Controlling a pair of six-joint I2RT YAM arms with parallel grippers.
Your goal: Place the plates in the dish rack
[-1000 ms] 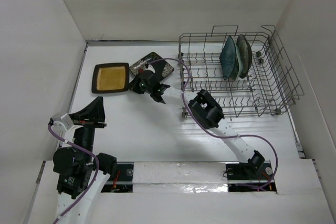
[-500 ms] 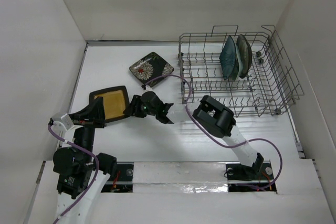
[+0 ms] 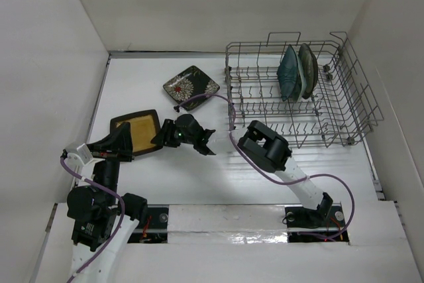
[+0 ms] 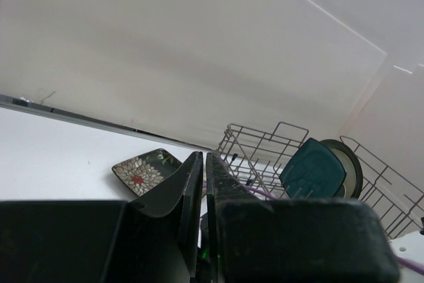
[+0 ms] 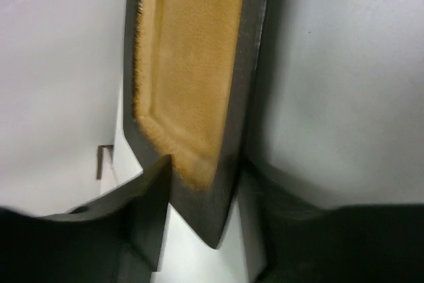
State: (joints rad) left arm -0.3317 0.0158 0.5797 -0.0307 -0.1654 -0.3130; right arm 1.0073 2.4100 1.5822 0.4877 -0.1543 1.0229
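My right gripper is part open, closing on a corner of the black square plate with yellow centre, lying at the table's left; the right wrist view shows a finger on each side of the plate. My left gripper is shut and empty, its tip high above the table. The black plate with white flowers lies flat left of the dish rack. The dark teal plate and the round cream plate stand upright in the rack. I cannot make out the pale mint plate.
White walls close in the table on the left, back and right. The right arm stretches across the middle, its purple cable looping by the rack's left corner. From the left wrist, the flowered plate and the rack lie ahead.
The right gripper took the yellow-centred plate from the back left and brought it nearer, toward the left gripper, sliding it along the table. The left arm has not moved.
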